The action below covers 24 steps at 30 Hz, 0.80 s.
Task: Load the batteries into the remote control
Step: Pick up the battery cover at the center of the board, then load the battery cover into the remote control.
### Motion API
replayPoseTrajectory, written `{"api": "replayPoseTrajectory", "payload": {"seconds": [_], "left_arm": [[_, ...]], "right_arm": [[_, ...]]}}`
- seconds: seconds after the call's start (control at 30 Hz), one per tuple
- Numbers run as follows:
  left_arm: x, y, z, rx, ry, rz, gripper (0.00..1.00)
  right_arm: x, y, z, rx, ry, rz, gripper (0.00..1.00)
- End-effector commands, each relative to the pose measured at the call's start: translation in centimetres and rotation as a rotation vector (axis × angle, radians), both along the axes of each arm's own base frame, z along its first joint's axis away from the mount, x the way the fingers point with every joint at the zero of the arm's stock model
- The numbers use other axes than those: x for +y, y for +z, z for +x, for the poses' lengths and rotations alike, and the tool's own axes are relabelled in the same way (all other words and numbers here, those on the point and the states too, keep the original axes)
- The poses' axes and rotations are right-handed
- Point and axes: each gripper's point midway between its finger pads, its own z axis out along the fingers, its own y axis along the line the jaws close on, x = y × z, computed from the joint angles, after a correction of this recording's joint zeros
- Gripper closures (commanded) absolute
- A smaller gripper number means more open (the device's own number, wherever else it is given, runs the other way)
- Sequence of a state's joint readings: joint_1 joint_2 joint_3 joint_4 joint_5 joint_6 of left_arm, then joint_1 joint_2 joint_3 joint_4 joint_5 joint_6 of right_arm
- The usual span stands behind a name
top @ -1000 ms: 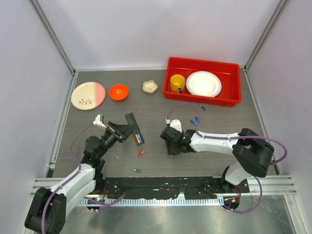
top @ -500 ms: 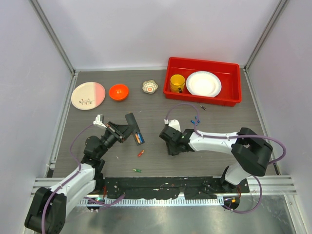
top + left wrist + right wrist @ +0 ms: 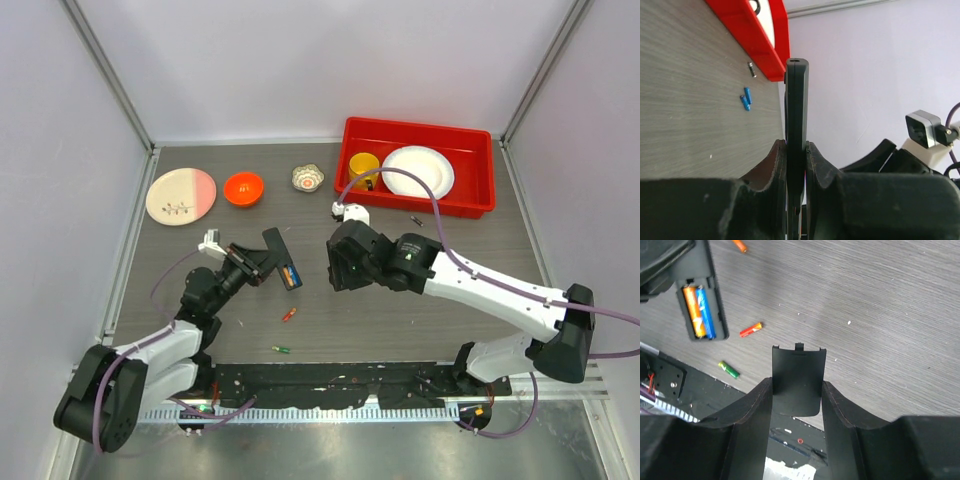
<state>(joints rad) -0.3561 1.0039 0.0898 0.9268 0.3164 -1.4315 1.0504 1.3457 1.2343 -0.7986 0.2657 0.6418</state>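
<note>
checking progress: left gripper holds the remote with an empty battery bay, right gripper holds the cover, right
No: the bay of the remote control is not empty; the right wrist view shows an orange battery and a blue battery in it. The rest stands.

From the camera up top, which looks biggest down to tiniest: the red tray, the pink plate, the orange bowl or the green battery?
Largest to smallest in the top view:
1. red tray
2. pink plate
3. orange bowl
4. green battery

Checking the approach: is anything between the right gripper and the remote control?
Nothing visible. The right gripper, shut on the black cover, faces the remote control in the left gripper across a clear gap.
</note>
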Motion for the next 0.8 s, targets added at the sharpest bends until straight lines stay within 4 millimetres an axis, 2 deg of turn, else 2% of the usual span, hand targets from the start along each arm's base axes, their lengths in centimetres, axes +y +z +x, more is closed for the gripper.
{"api": "replayPoseTrajectory", "payload": {"seconds": [0.0, 0.07, 0.13, 0.17, 0.23, 0.27, 0.33, 0.37, 0.4, 0.6, 0.77], "left_arm": [[-0.7, 5.1, 1.4, -0.165, 0.028, -0.055, 1.0], [-1.2, 5.7, 1.3, -0.189, 0.018, -0.067, 1.0], [-1.9, 5.4, 1.4, -0.184, 0.02, -0.069, 1.0], [-2.1, 5.7, 1.4, -0.198, 0.018, -0.076, 1.0], [-3.0, 5.2, 1.3, -0.192, 0.007, -0.074, 1.0], [-3.2, 5.8, 1.3, -0.214, 0.003, -0.086, 1.0], [-4.1, 5.3, 1.2, -0.204, -0.015, -0.083, 1.0], [-4.4, 5.8, 1.2, -0.217, -0.02, -0.095, 1.0], [-4.7, 5.4, 1.3, -0.207, -0.027, -0.092, 1.0], [-5.6, 5.7, 1.5, -0.221, -0.041, -0.111, 1.0], [-6.1, 5.7, 1.4, -0.227, -0.046, -0.108, 1.0]], "right_arm": [[-0.9, 2.1, -1.7, 0.022, 0.111, -0.081, 0.99], [-0.6, 2.6, -1.9, 0.033, 0.126, -0.071, 0.99], [-0.4, 2.7, -1.8, 0.038, 0.144, -0.09, 0.99], [0.0, 3.5, -1.7, 0.031, 0.158, -0.081, 0.99], [0.1, 3.0, -1.9, 0.056, 0.194, -0.132, 0.99], [0.5, 3.7, -1.8, 0.047, 0.208, -0.124, 0.99], [1.1, 3.5, -2.0, 0.054, 0.236, -0.136, 0.99], [1.5, 3.9, -2.0, 0.05, 0.246, -0.132, 0.99], [1.6, 3.8, -2.0, 0.05, 0.251, -0.144, 0.99], [1.7, 2.8, -1.5, 0.054, 0.254, -0.197, 0.99], [2.3, 3.1, -0.6, 0.024, 0.22, -0.187, 0.99]]}}
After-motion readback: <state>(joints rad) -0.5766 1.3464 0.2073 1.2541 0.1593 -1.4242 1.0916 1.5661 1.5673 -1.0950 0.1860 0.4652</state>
